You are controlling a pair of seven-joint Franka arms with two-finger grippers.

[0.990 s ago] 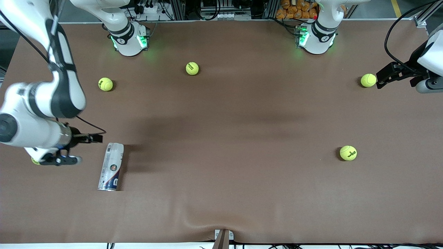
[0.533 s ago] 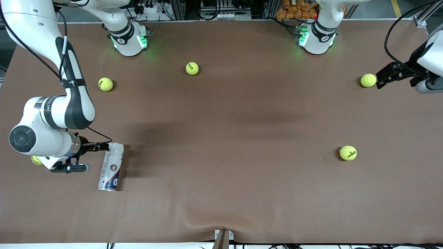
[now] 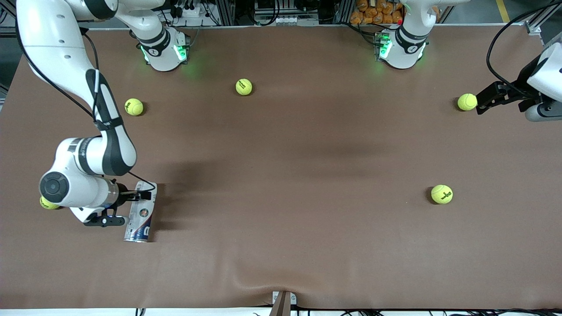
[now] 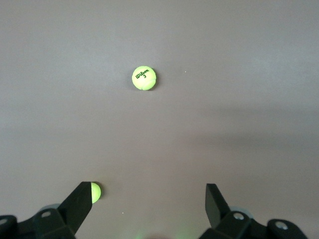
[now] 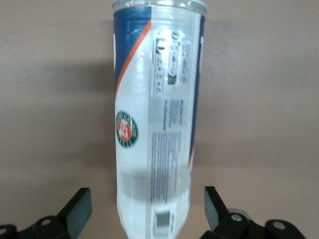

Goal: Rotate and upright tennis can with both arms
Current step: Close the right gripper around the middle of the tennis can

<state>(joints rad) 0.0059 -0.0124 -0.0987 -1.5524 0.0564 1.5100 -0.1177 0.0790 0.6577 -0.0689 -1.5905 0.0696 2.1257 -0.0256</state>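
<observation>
The tennis can (image 3: 141, 215) lies on its side on the brown table near the right arm's end, its silvery rim toward the front camera. My right gripper (image 3: 142, 195) is low over the can's farther end. In the right wrist view the can (image 5: 154, 114) runs between the open fingers of the right gripper (image 5: 145, 191), with gaps on both sides. My left gripper (image 3: 479, 104) waits open at the left arm's end of the table, high above the tennis balls (image 3: 467, 102). The left wrist view shows the left gripper (image 4: 147, 185) empty over the table with two tennis balls.
Several tennis balls lie on the table: one (image 3: 134, 106) and one (image 3: 243, 86) toward the bases, one (image 3: 441, 194) nearer the camera, one (image 3: 48, 202) half hidden by the right arm. The left wrist view shows two balls (image 4: 144, 78) (image 4: 95, 192).
The right arm has swung toward the can, and its gripper has gone from beside the can to over its farther end. The can and the left arm have stayed put.
</observation>
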